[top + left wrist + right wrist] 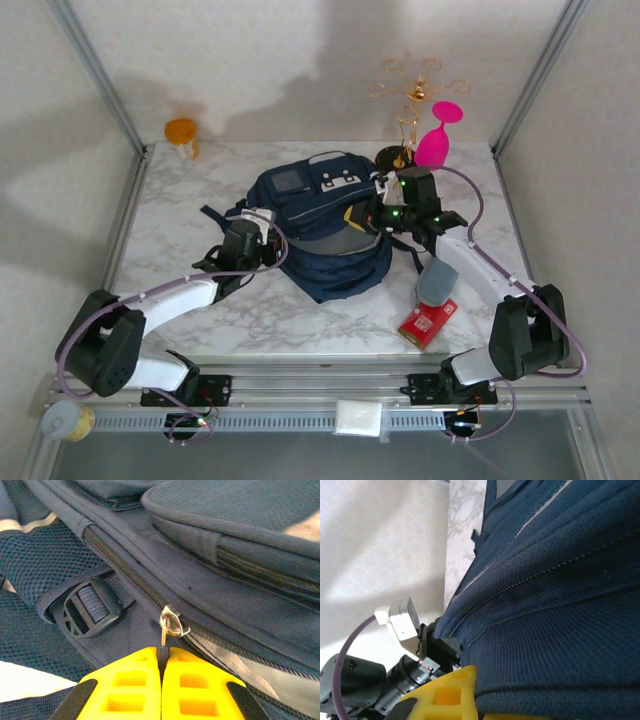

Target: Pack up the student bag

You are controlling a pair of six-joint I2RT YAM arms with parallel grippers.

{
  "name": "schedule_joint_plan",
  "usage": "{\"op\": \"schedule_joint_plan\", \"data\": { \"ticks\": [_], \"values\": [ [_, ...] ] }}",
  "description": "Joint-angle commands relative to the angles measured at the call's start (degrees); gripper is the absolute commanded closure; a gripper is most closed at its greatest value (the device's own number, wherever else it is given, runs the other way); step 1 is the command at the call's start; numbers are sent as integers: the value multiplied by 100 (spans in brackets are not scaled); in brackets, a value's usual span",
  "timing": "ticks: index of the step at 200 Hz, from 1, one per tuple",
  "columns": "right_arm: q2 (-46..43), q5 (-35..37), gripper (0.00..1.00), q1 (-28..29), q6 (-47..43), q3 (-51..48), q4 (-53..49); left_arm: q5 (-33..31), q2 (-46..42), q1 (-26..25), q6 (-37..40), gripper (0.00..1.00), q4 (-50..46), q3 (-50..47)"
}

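The student bag [318,225], navy blue with white trim and a grey patch, lies in the middle of the marble table [180,210]. My left gripper [262,236] is at the bag's left side. In the left wrist view its yellow fingers [127,685] are shut on the dark pull tab [163,652] of the silver zipper slider [172,621]. A black strap buckle [87,612] lies to the left of the slider. My right gripper [375,216] is at the bag's right side, its yellow finger [451,695] pressed against a fold of navy bag fabric [545,645] pinched in the shut jaws.
A red box [428,323] with a grey item [437,282] on it lies at the front right under the right arm. A pink goblet [437,135] and a gold wire stand [410,105] are at the back right, an orange cup [182,132] at the back left.
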Motion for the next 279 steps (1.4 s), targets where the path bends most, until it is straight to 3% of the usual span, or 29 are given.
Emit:
{"op": "schedule_joint_plan", "data": {
  "ticks": [1, 14, 35, 58, 83, 107, 125, 150, 177, 197, 215, 241, 279],
  "values": [
    [-128, 81, 100, -81, -403, -98, 27, -560, 120, 128, -446, 100, -326, 138],
    [-74, -52, 82, -81, -549, -159, -97, -554, -9, -124, -522, 99, -297, 67],
    [-312, 113, 53, -77, -931, -272, -582, -389, -264, -372, -796, 69, -586, 12],
    [-884, 871, 37, -161, -1185, -581, -1400, -472, -799, -667, -1613, 66, -1036, -104],
    [-1825, 1380, 22, -648, -1056, -1267, -1698, -350, -1379, -1184, -2569, 59, -1051, -310],
    [-2558, 2135, 11, -1587, -900, -1741, -2183, -592, -1477, -1870, -3484, 55, -1114, -133],
    [-2861, 2162, 3, -2502, -962, -2016, -2182, -916, -1144, -2541, -3841, 51, -1060, 331],
    [-2739, 2071, 1, -3712, -1154, -2201, -1897, -817, 30, -3185, -3873, 43, -932, 1408],
    [-2240, 1930, 1, -4553, -1241, -2445, -1347, -810, 1465, -3668, -3747, 39, -717, 2621],
    [-1881, 1862, 1, -4691, -1395, -2559, -1089, -666, 2487, -3755, -3686, 39, -502, 3382],
    [-1538, 1121, 3, -4682, -1596, -2702, -770, -516, 3372, -3750, -3679, 40, -562, 4037],
    [-1221, 804, 7, -4664, -1851, -2837, -721, -382, 4287, -3754, -3534, 42, -650, 4855],
    [-970, 527, 15, -4632, -1970, -3007, -573, -400, 5174, -3569, -3579, 55, -922, 5563]
  ]
}}
